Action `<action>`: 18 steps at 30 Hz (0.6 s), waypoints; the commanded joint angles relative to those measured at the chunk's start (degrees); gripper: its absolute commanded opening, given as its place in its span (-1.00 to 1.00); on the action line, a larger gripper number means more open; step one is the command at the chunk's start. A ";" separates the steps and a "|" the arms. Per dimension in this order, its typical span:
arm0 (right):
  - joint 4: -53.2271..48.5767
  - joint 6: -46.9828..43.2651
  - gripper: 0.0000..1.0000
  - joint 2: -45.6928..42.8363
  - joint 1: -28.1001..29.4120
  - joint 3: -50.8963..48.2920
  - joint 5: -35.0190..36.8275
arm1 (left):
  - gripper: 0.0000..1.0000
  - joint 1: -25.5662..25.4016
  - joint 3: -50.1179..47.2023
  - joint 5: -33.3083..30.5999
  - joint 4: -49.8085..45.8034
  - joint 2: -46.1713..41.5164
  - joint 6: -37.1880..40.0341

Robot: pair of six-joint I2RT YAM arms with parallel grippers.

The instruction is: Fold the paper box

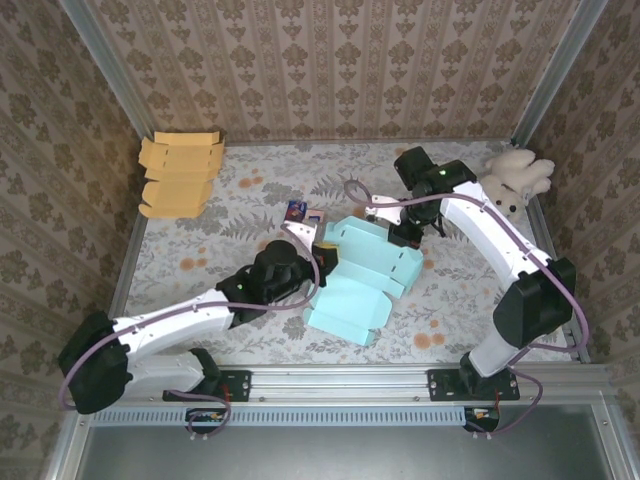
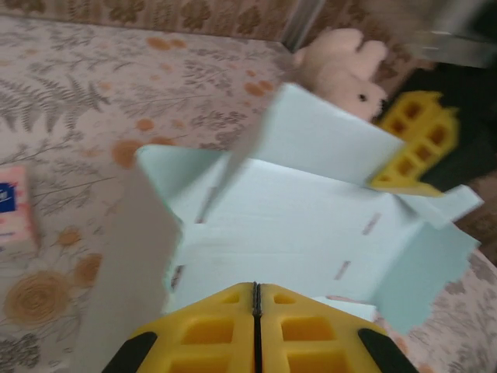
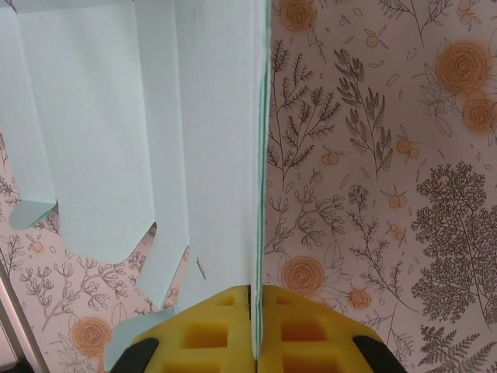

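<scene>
1. Yellow pads [image 3: 206, 334] of the right jaws are pressed fully together on a raised wall of the pale blue paper box [image 1: 365, 275]. The wall shows edge-on as a thin line rising from their seam. I judge this clamp is there to hold the wall upright along its crease while the other arm works
2. Left jaws are shut too, their pads [image 2: 311, 330] meeting along a dark seam at the box's near-left side. No sheet can be made out in that seam, so I cannot tell whether they pinch paper or merely sit against it
3. Half-formed, the box lies mid-bench, a little right of centre, between the two arms. One end has walls standing, while the end nearer the front edge lies flat with its flaps spread, so most of the folding seems not yet done
4. Holding it from opposite sides looks meant to stop the light card sliding on the floral bench [image 1: 200, 240]
5. Away from the work, a small printed carton [image 1: 296, 212] sits just beyond the left jaws. An unfolded tan card box [image 1: 178, 175] lies at the far left corner and a cream plush toy [image 1: 515, 178] at the far right corner
6. Hard to make out:
   - the left wrist view is blurred, and a grey flap close to the lens hides the box's left side
   - from above, the arms cover both contact points
   - the right wrist view cuts the box off at its top and left
   - the carton's print is unreadable
</scene>
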 commanded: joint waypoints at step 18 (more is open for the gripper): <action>6.03 -0.56 -1.00 -6.47 1.22 -6.77 -1.79 | -0.85 2.77 11.43 0.51 -4.33 6.99 -3.35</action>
